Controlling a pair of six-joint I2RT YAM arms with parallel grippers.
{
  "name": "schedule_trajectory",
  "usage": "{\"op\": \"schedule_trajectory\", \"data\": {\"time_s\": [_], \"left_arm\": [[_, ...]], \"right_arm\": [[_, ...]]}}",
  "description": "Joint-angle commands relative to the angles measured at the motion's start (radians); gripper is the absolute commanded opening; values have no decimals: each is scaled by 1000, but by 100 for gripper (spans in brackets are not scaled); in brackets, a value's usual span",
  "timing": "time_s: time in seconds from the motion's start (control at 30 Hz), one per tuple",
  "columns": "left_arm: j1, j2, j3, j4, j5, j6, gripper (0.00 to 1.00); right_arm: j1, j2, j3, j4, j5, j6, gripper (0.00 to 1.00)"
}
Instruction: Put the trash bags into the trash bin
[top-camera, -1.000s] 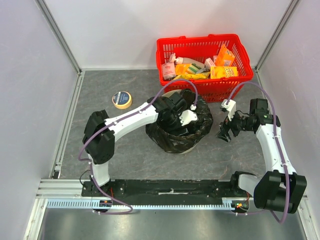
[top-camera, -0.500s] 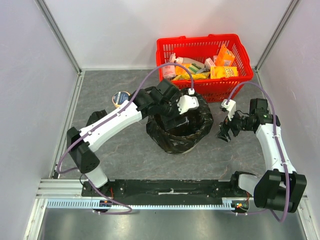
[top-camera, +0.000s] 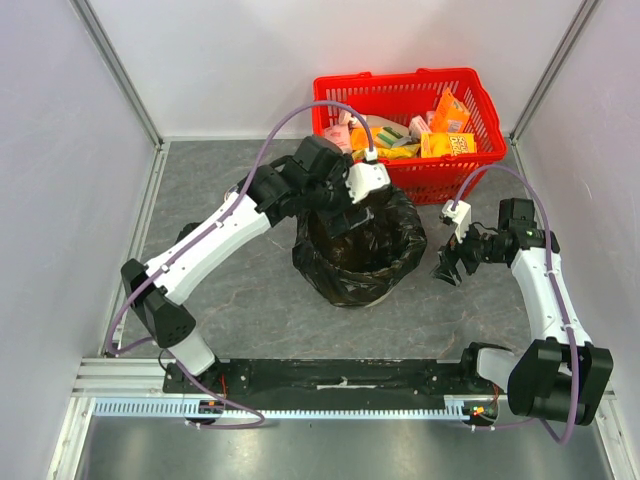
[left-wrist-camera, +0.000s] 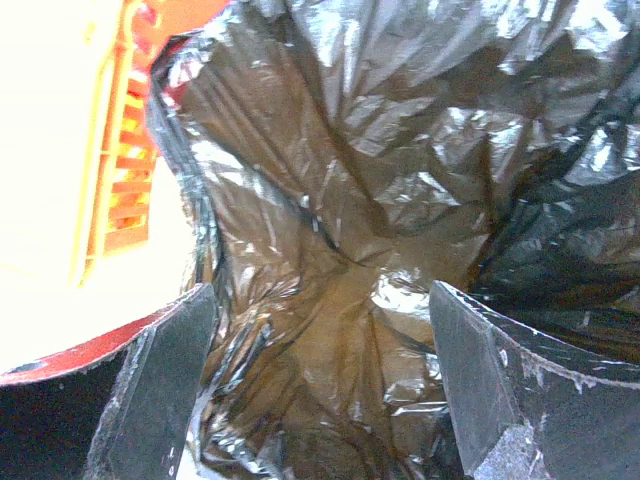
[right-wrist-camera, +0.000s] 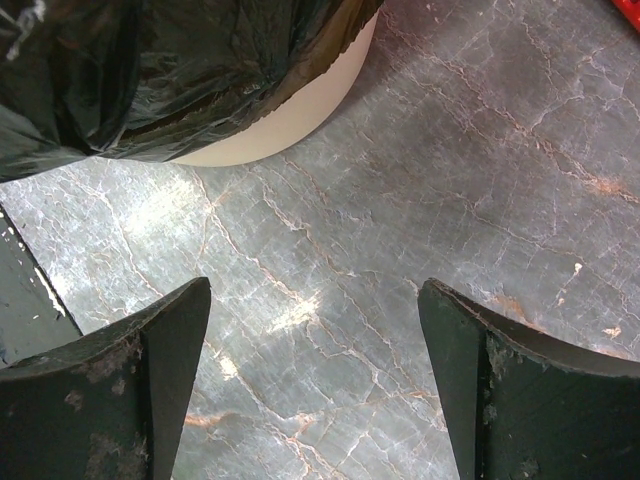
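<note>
Starting at the near edge: both arms are bolted there on the grey marble-look table (top-camera: 250, 300). The right gripper (right-wrist-camera: 312, 290) hangs low over bare tabletop just right of the bin. Its fingers are spread wide with nothing between them but table.

Middle of the table is the trash bin (right-wrist-camera: 300, 105), a round beige one. From above you barely see it, because a black trash bag (top-camera: 355, 268) is stuffed into it and draped over the rim and down the outside. The right wrist view catches the beige wall poking out under the plastic. So the bag's in the bin, mouth open, lining it. Looking down inside, it's all crinkly shiny plastic going brownish toward the bottom.

The left gripper (left-wrist-camera: 320, 300) is rising out of the bin, over the far-left side of its rim. Its fingers are wide apart too and aren't pinching any of the bag.

Far side, just behind the bin, is a red mesh shopping basket (top-camera: 455, 180). It holds a couple of orange cartons (top-camera: 450, 113) on the right and some yellow-green packets (top-camera: 385, 140) in the middle.
</note>
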Motion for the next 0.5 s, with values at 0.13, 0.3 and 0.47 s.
{"op": "schedule_trajectory", "data": {"time_s": [0.13,0.3,0.47], "left_arm": [[74,38,64,103,2,20,93],[113,60,79,154,-15,17,93],[128,83,102,157,14,13,81]], "right_arm": [[-9,8,-7,7,7,-8,92],[-11,8,-8,7,5,-11,92],[-12,10,-8,5,7,-14,93]]}}
